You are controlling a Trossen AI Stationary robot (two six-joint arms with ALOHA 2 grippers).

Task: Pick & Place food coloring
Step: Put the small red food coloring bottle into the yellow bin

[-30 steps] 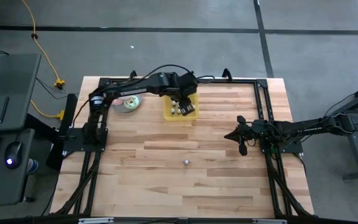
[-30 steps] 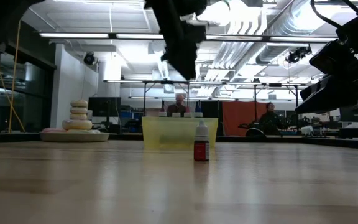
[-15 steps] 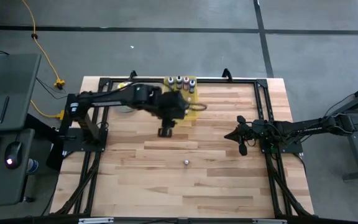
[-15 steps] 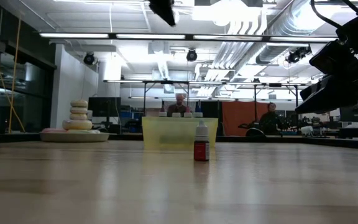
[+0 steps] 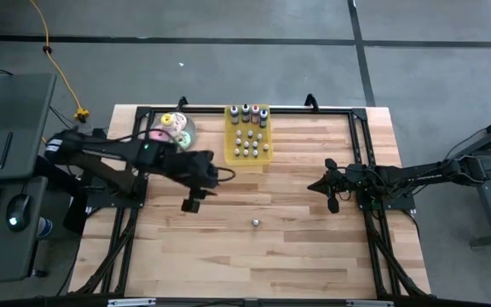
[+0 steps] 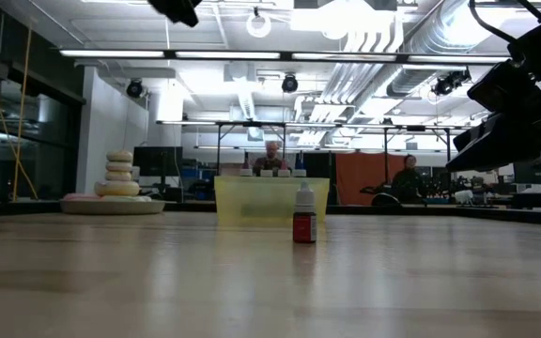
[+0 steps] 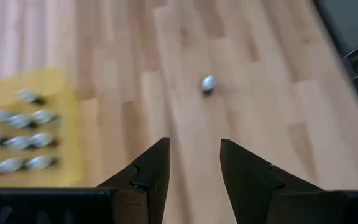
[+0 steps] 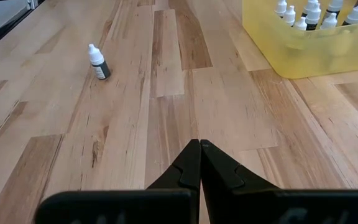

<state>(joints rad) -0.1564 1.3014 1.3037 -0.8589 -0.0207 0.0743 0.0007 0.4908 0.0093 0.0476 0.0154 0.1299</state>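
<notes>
High view: one bottle (image 5: 255, 223) outside tray (image 5: 268, 141).

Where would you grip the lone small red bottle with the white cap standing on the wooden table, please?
The small red bottle stands upright, alone on the wooden table. I would descend from above and close the open left gripper across its narrow white cap.

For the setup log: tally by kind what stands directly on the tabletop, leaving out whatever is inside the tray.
Yellow tray: 1
Plate of donuts: 1
Loose dropper bottle: 1
Total: 3
</notes>
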